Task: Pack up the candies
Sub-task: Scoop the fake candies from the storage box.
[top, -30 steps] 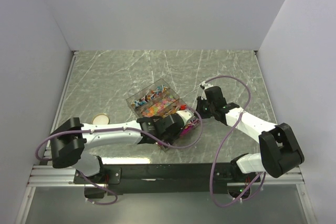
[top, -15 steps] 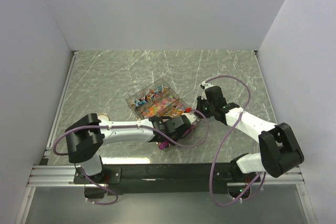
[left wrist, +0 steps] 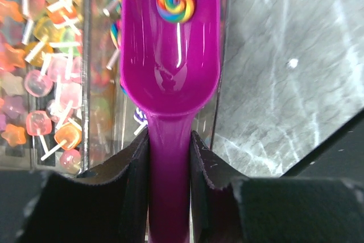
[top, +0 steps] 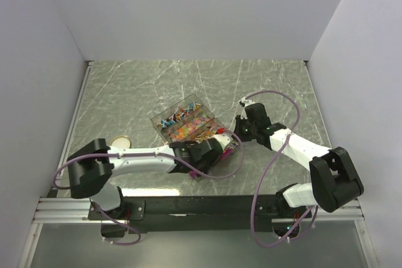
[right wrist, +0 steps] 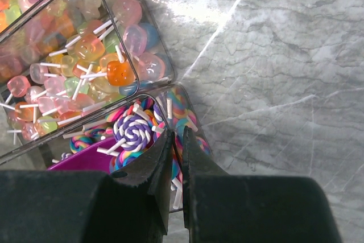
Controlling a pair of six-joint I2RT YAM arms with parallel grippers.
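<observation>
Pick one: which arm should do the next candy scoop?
Left. The left tool clamps the magenta scoop, bowl among the candies; the right tool looks pinched on the clear box wall.

The top view looks down from high behind the arm bases, distant, the clear box central; the left wrist view hangs close over the box's near end, facing along the magenta scoop; the right wrist view peers closely onto its right corner; both wrist views share that scoop and the swirled candies.
</observation>
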